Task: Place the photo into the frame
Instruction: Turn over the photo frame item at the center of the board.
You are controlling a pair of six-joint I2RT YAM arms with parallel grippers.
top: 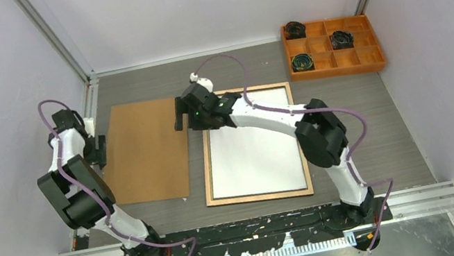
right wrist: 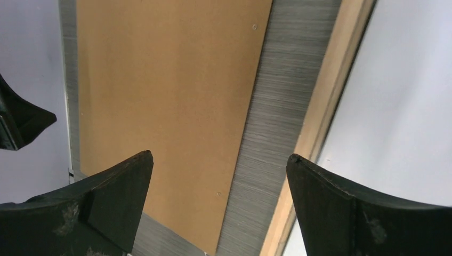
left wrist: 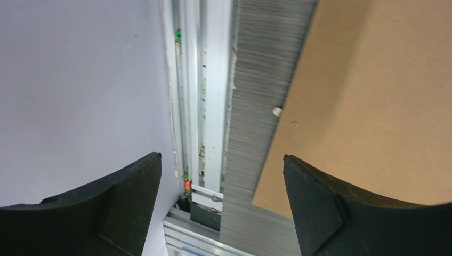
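Observation:
The frame (top: 260, 197) lies flat at mid-table with its wood-coloured back up. A white sheet (top: 258, 158) fills its opening; it seems to be the photo lying blank side up, and no picture side shows. My right gripper (top: 178, 117) hangs open above the strip of table between the frame's far-left corner and a brown backing panel (top: 144, 153). Its wrist view shows the gripper (right wrist: 219, 154) empty, with the panel (right wrist: 170, 80) on the left and the frame's rim (right wrist: 325, 106) on the right. My left gripper (top: 101, 150) stands open and empty (left wrist: 222, 157) at the panel's (left wrist: 373, 96) left edge.
An orange compartment tray (top: 341, 70) with dark coiled items sits at the back right. An aluminium rail (left wrist: 208, 106) runs along the left wall beside the left gripper. White walls close in the table on three sides.

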